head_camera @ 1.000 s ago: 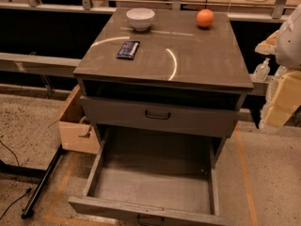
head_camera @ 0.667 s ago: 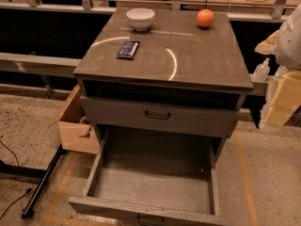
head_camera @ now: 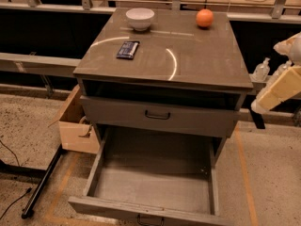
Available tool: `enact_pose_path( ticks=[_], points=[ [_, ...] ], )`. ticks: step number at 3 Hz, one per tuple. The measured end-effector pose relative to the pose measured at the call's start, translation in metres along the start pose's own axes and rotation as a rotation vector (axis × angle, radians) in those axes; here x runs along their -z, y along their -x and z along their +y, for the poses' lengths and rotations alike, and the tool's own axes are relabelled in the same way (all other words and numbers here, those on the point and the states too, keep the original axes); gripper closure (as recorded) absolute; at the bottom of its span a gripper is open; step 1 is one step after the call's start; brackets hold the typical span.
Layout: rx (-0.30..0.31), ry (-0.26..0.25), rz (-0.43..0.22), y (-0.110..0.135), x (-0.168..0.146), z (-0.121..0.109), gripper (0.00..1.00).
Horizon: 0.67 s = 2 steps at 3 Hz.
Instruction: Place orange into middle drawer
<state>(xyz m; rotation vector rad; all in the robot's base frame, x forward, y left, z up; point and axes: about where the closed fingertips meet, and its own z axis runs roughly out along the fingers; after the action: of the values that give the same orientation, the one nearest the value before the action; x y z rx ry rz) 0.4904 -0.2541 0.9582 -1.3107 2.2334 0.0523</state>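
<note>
The orange (head_camera: 204, 18) sits on the cabinet top (head_camera: 188, 60) at its back right corner. The middle drawer (head_camera: 122, 114) is pushed in, with its black bar handle (head_camera: 157, 115) at the centre of the flat front. My gripper (head_camera: 257, 113) hangs at the right edge of the view, beside the cabinet's right side, higher than the cabinet top. It is well apart from the orange and touches nothing that I can see. The arm's cream-coloured parts (head_camera: 278, 89) rise above it.
A white bowl (head_camera: 140, 18) stands at the back left of the cabinet top, and a dark flat packet (head_camera: 128, 49) lies in front of it. The lowest drawer (head_camera: 155, 185) is pulled far out and holds nothing. A cardboard box (head_camera: 77, 126) sits on the floor to the left.
</note>
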Motion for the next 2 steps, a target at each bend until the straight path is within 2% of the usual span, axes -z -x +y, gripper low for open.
enact_pose_path(
  ticks=[1,2],
  points=[
    [-0.189,-0.044,-0.191,-0.016,-0.033,-0.049,0.00],
    [-0.271,-0.125,-0.298,-0.018,-0.070,-0.096,0.00]
  ],
)
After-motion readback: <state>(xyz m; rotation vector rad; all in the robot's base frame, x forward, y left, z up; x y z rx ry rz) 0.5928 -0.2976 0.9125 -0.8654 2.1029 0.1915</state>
